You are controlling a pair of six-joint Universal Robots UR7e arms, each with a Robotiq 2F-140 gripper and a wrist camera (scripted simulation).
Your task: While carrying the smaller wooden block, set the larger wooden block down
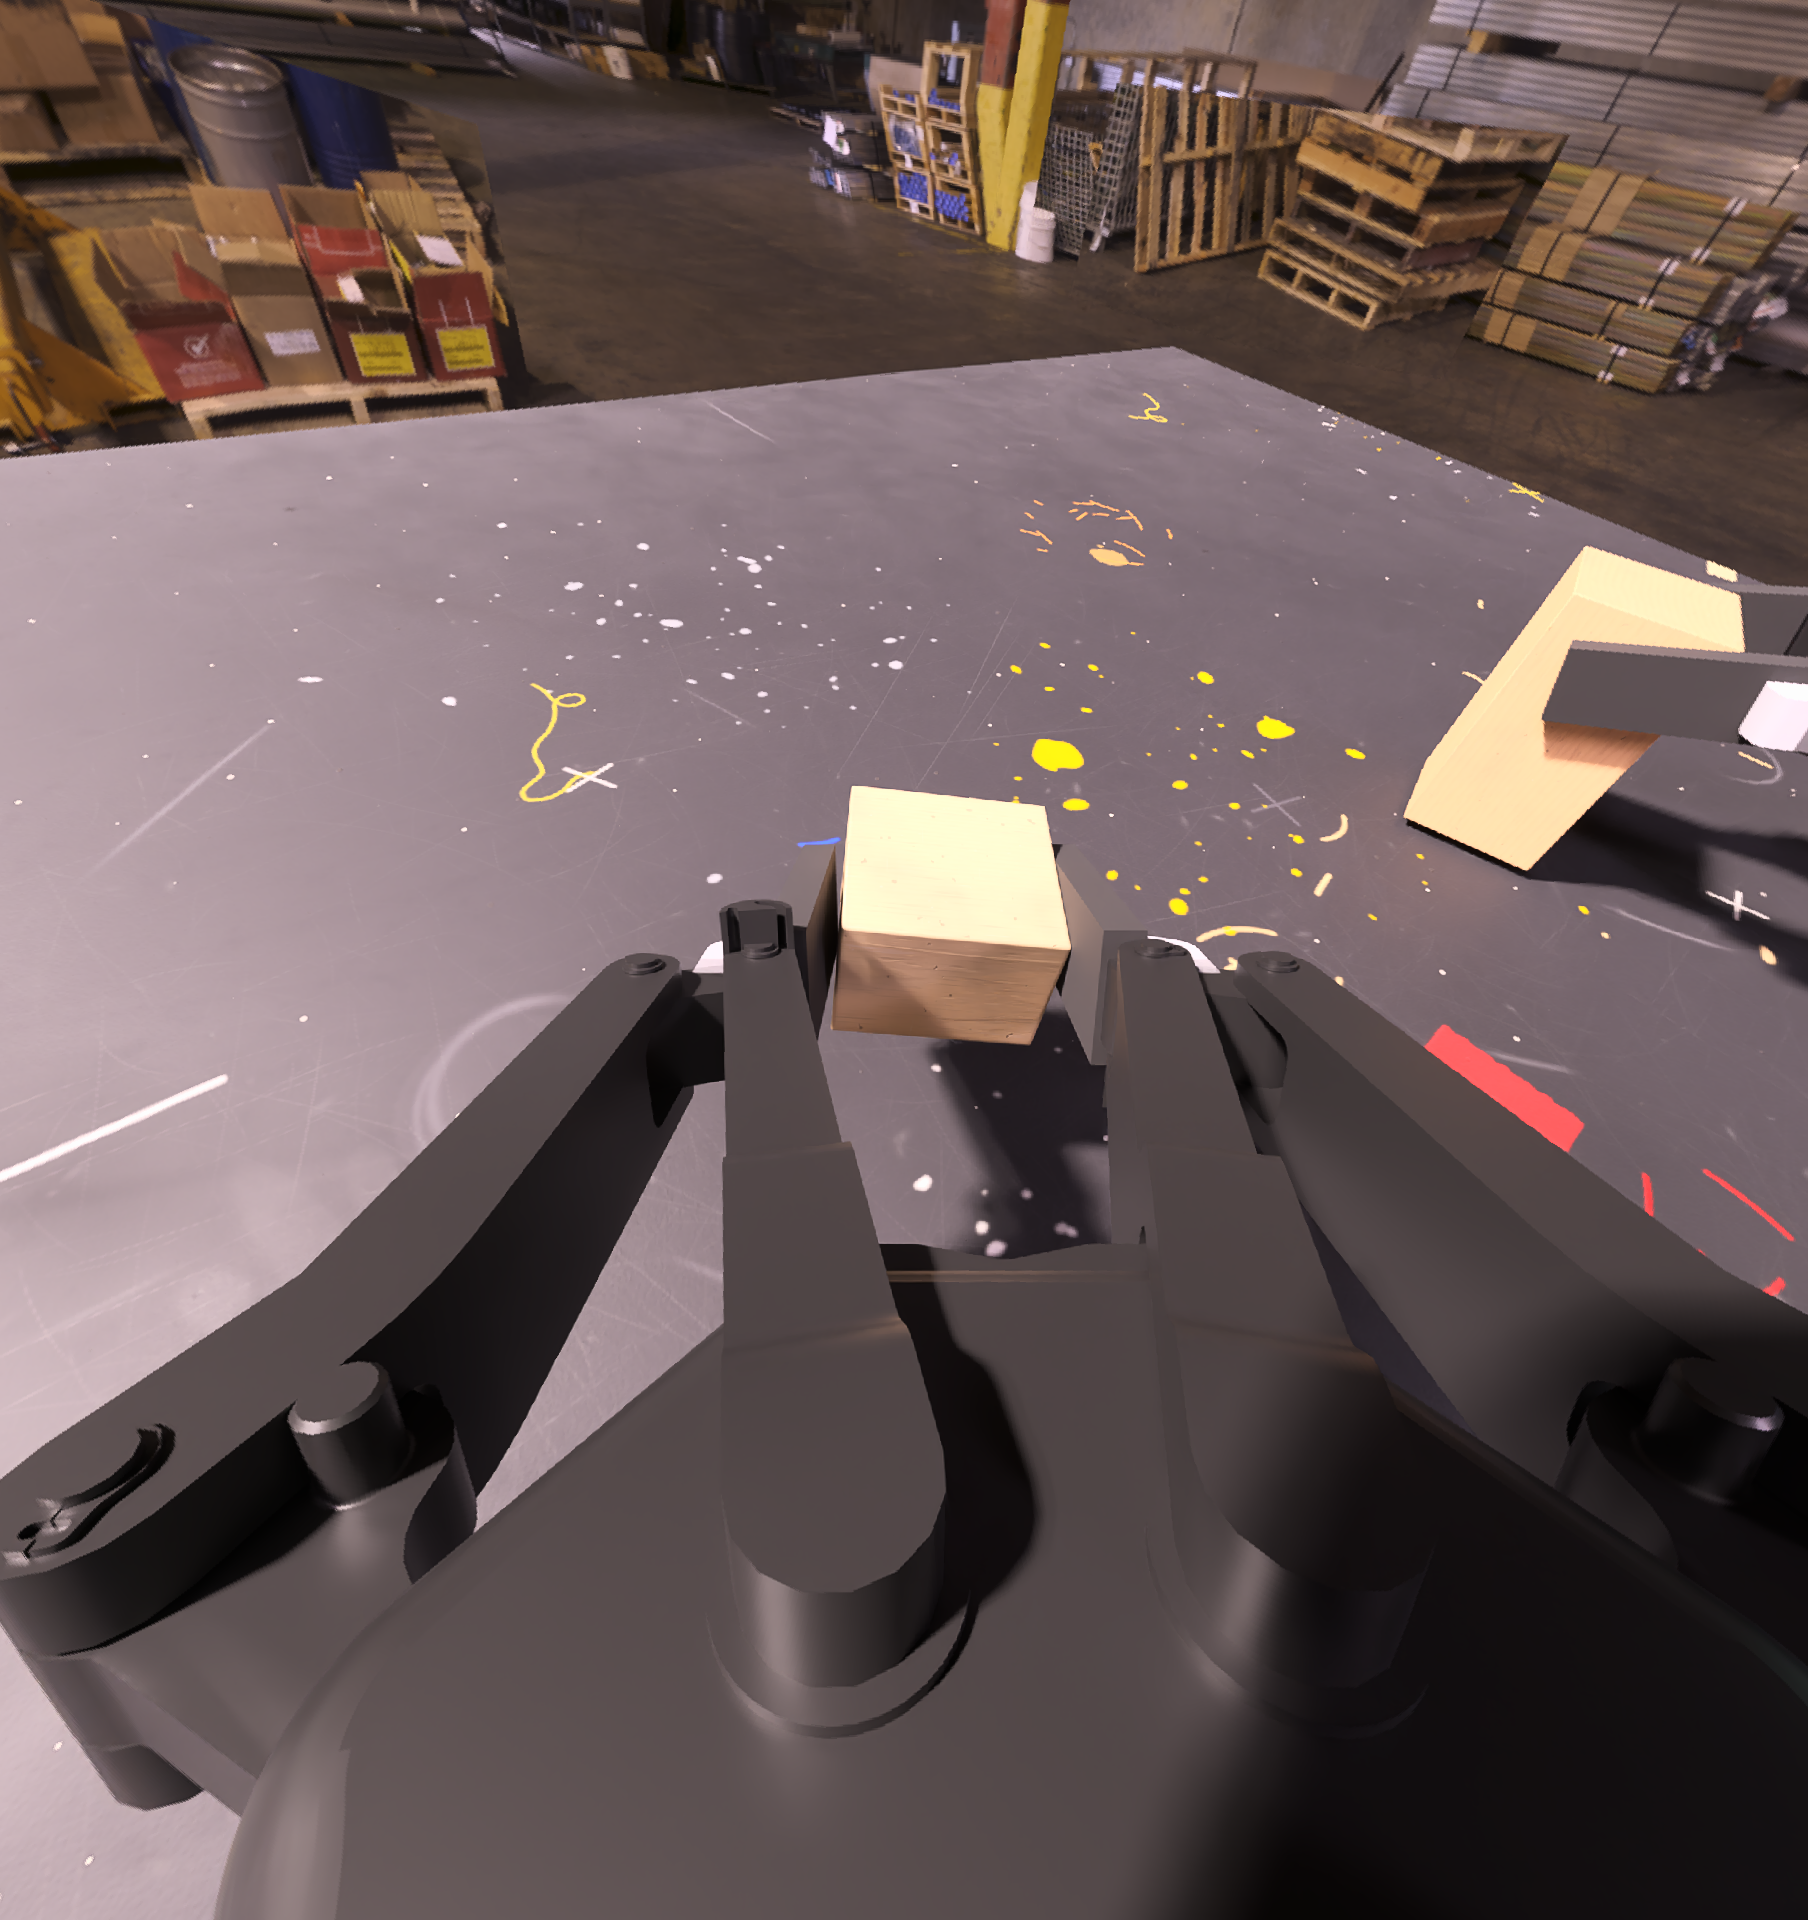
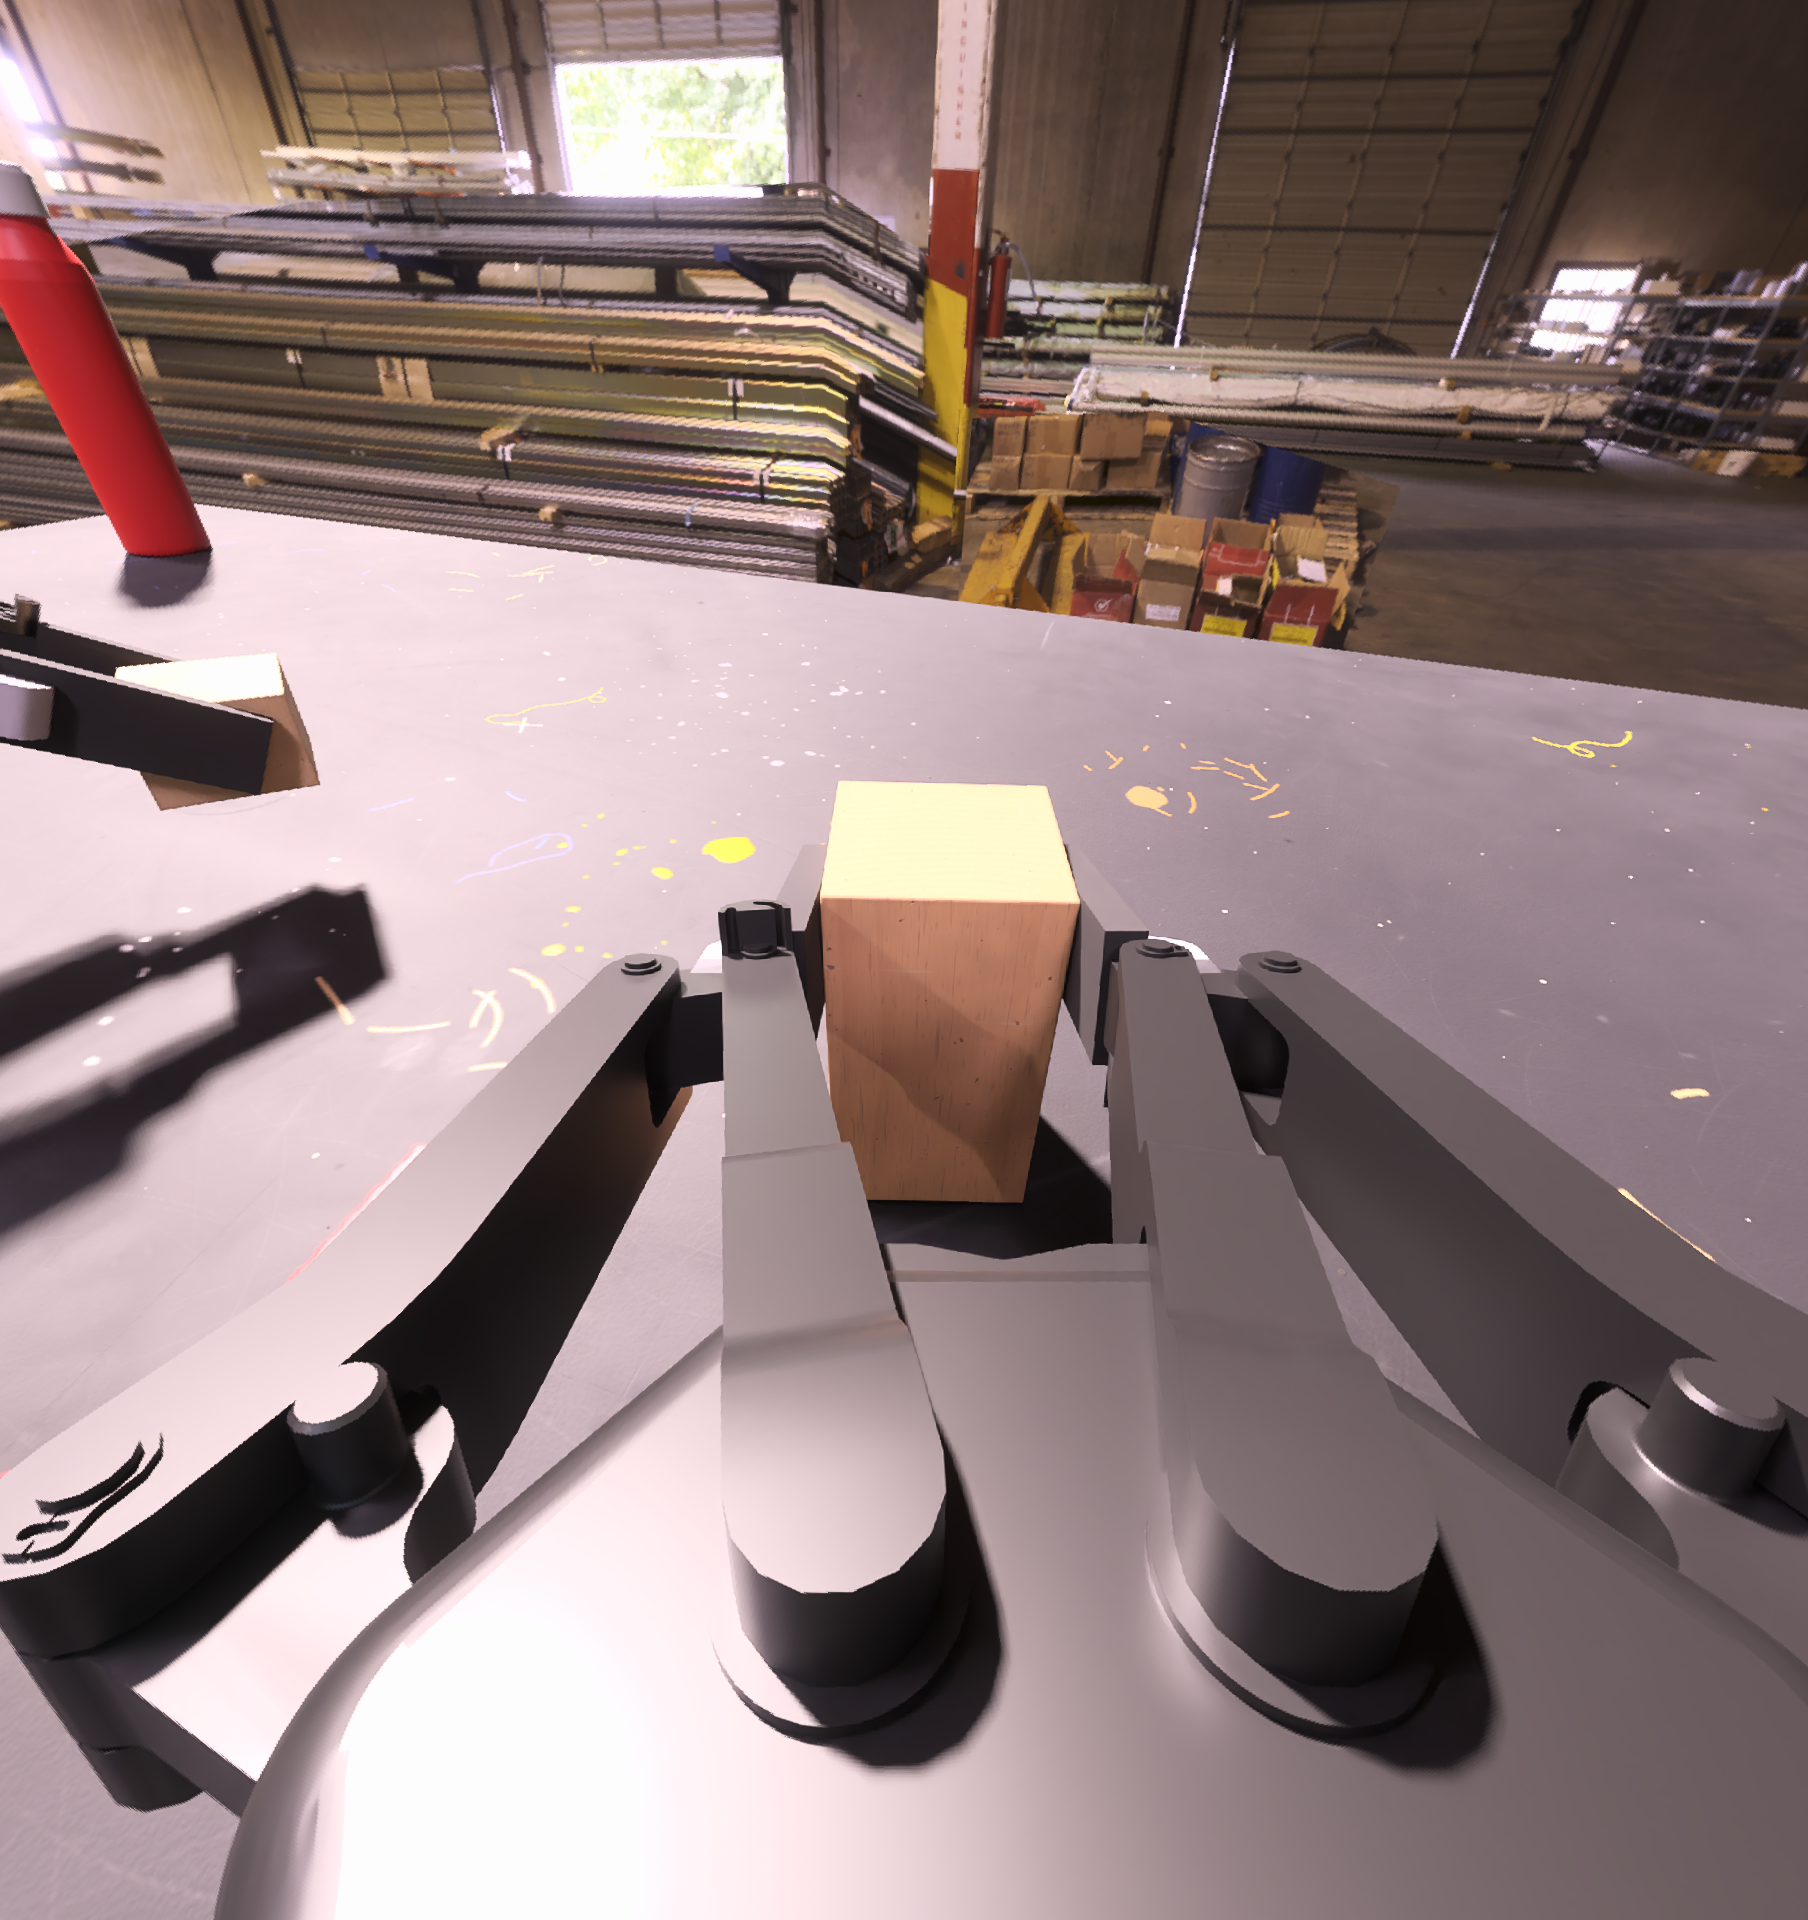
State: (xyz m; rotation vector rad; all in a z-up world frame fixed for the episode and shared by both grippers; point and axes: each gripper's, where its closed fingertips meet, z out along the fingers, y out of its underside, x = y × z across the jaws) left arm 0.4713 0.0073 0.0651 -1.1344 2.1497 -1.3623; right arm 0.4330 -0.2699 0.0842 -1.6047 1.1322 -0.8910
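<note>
The smaller wooden block (image 1: 950, 914) is held between the fingers of the left gripper (image 1: 950, 935), above the table (image 1: 360, 623). At 2 o'clock, the larger wooden block (image 1: 1565, 707) is gripped by the right gripper (image 2: 947, 935). In the right wrist view, a bottle (image 2: 79, 353) is placed on the table at 10 o'clock, behind the smaller block.

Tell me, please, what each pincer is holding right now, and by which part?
The left pincer grips the smaller wooden block by two opposite side faces. The right pincer clamps the larger wooden block by its side faces near its top.
</note>
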